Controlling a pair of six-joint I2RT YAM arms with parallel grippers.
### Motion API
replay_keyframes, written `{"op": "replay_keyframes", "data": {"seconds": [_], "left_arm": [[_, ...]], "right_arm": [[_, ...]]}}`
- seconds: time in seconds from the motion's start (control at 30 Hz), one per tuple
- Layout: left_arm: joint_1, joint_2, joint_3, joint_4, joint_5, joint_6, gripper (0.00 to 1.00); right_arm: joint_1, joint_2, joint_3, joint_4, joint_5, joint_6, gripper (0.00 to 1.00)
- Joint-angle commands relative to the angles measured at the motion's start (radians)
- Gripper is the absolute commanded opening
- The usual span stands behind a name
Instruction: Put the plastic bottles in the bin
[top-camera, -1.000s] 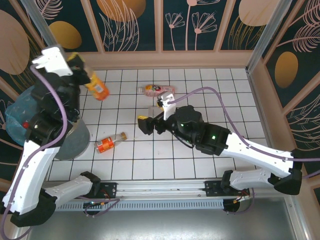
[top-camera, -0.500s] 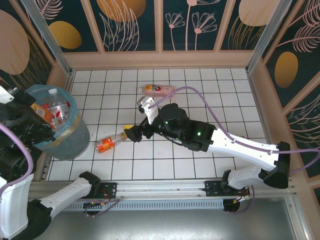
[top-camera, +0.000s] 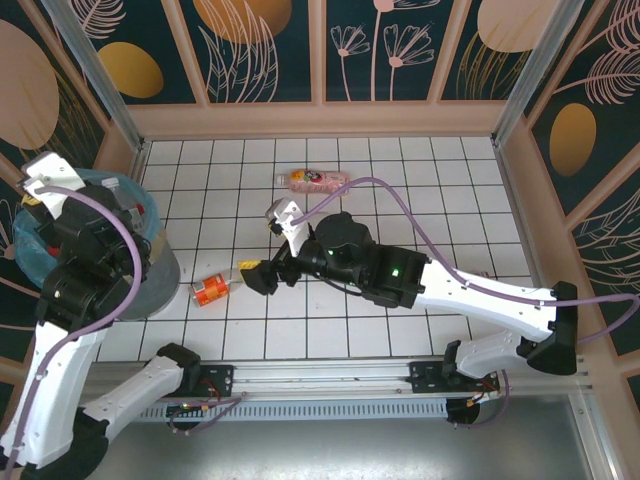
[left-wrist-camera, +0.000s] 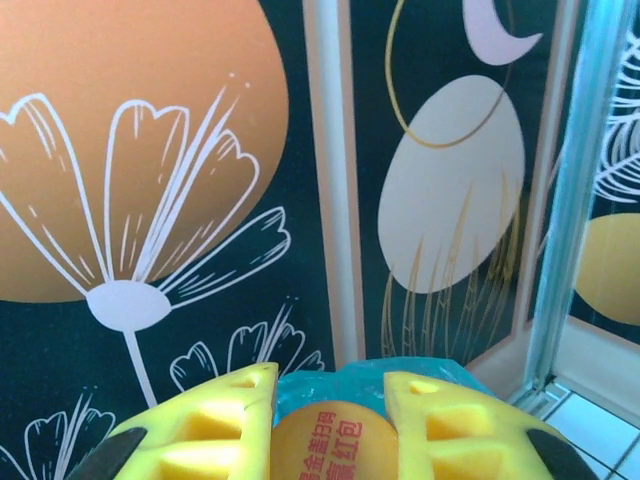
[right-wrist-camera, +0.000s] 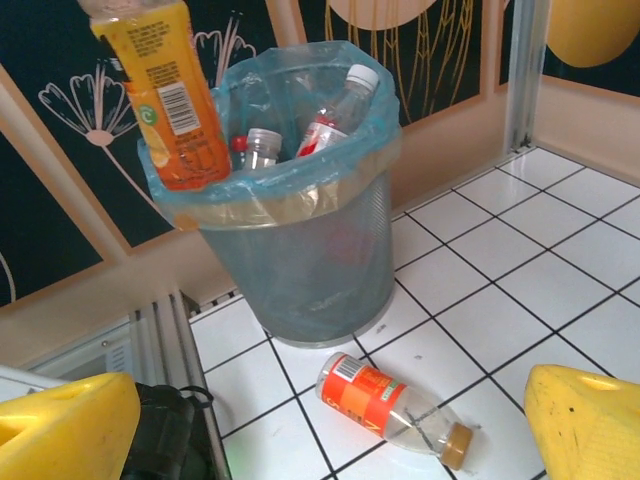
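1. The left claw (left-wrist-camera: 325, 425) is closed on an orange-labelled bottle (right-wrist-camera: 160, 90), which hangs at the near-left rim of the bin (right-wrist-camera: 300, 250). From the right wrist view its base seems to overlap the rim rather than sit over the middle of the opening. Let go there, it could catch the edge of the blue bag (right-wrist-camera: 260, 195) and tip out onto the table (top-camera: 400, 180).
2. The right claw (top-camera: 262, 275) is spread wide, holding nothing, still well above and short of a red-labelled bottle (top-camera: 213, 289) that lies on its side near the foot of the bin. The bottle is round and lies slantwise to the fingers, so a closing finger may nudge it into a roll instead of pinching it.
3. Both arms work close to the bin, so I judge a bump between them possible if the right claw lifts towards it too soon.
4. The right wrist view shows two bottles (right-wrist-camera: 330, 115) already inside the bin. In the top view the left arm (top-camera: 80, 270) covers most of the bin.
5. The top view shows a pink-labelled bottle (top-camera: 315, 180) lying far up the table, well apart from both claws.
6. The left wrist view gives the grip itself: yellow fingers (left-wrist-camera: 200, 425) on either side of the orange cap, blue bag beneath.
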Motion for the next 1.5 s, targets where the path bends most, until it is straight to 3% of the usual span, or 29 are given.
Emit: {"op": "replay_keyframes", "data": {"seconds": [0.0, 0.07, 0.1, 0.3, 0.43, 0.77, 1.0, 1.23, 1.4, 1.47], "left_arm": [[0.219, 0.043, -0.074, -0.109, 0.288, -0.098, 0.0], [0.338, 0.083, -0.104, -0.105, 0.414, -0.119, 0.0], [0.356, 0.1, -0.116, -0.096, 0.43, -0.121, 0.0], [0.361, 0.133, -0.046, 0.034, 0.408, -0.041, 0.0], [0.362, 0.156, -0.003, 0.035, 0.391, -0.003, 0.0], [0.362, -0.01, -0.289, -0.065, 0.433, -0.187, 0.0], [0.369, -0.04, -0.387, -0.024, 0.435, -0.208, 0.0], [0.422, -0.039, -0.421, -0.004, 0.517, -0.218, 0.0], [0.429, -0.044, -0.329, -0.036, 0.545, -0.204, 0.26], [0.428, -0.047, -0.28, -0.063, 0.566, -0.205, 0.31]], "right_arm": [[0.025, 0.012, -0.001, 0.04, 0.018, 0.004, 0.99], [0.041, 0.018, 0.003, 0.029, 0.04, -0.012, 0.99], [0.049, 0.02, 0.007, 0.024, 0.051, -0.02, 0.99], [0.064, 0.031, 0.004, 0.029, 0.089, -0.033, 0.99], [0.065, 0.049, 0.003, 0.029, 0.089, -0.043, 0.99], [0.067, 0.083, 0.021, -0.024, 0.05, -0.08, 0.99], [0.069, 0.116, 0.055, -0.047, 0.04, -0.075, 0.99], [0.084, 0.147, 0.093, -0.062, 0.052, -0.068, 0.99], [0.092, 0.183, 0.137, -0.078, 0.051, -0.084, 0.99], [0.095, 0.197, 0.154, -0.081, 0.052, -0.096, 0.99]]}}
